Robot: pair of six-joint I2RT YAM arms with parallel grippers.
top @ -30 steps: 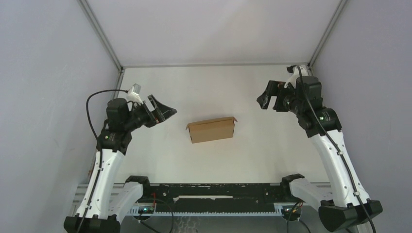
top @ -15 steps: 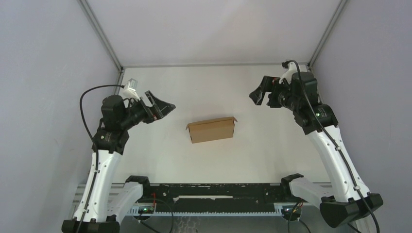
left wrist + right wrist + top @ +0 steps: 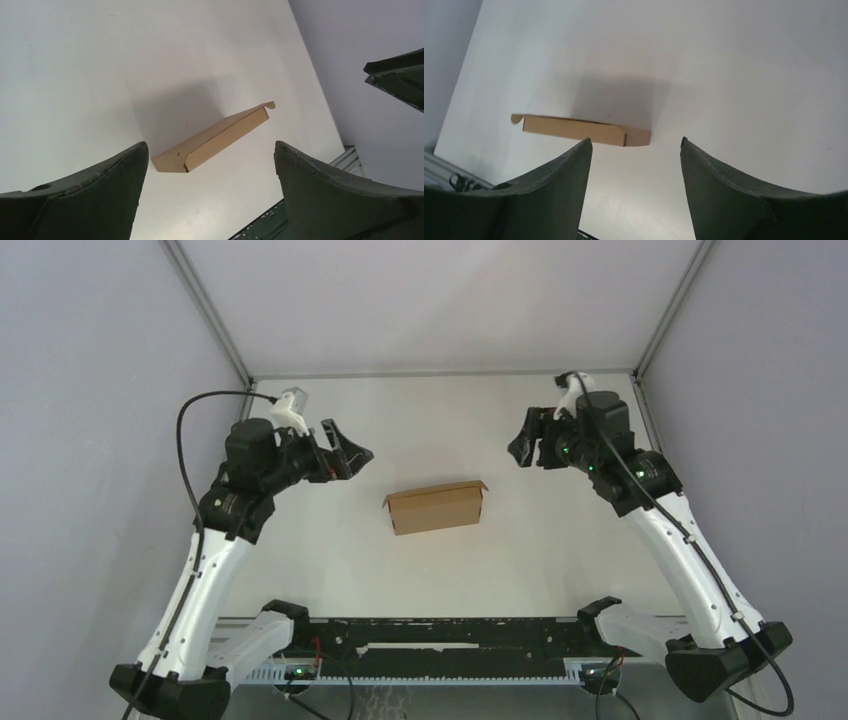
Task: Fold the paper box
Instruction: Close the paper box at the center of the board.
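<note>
Listing, largest first.
1. Tabletop [image 3: 560, 540]: white, bare apart from item 2.
2. Paper box [image 3: 436, 507]: brown cardboard, lying flat near the tabletop's middle. It looks already formed and its lid is down; a tab sticks out at each end, so a final tuck or press may remain.
3. Left gripper [image 3: 352, 454]: fingers spread wide, holding nothing, raised toward the left edge, well apart from the box.
4. Right gripper [image 3: 522, 448]: fingers apart, nothing between them, raised toward the right edge, well apart from the box, which lies between the two grippers.
</note>
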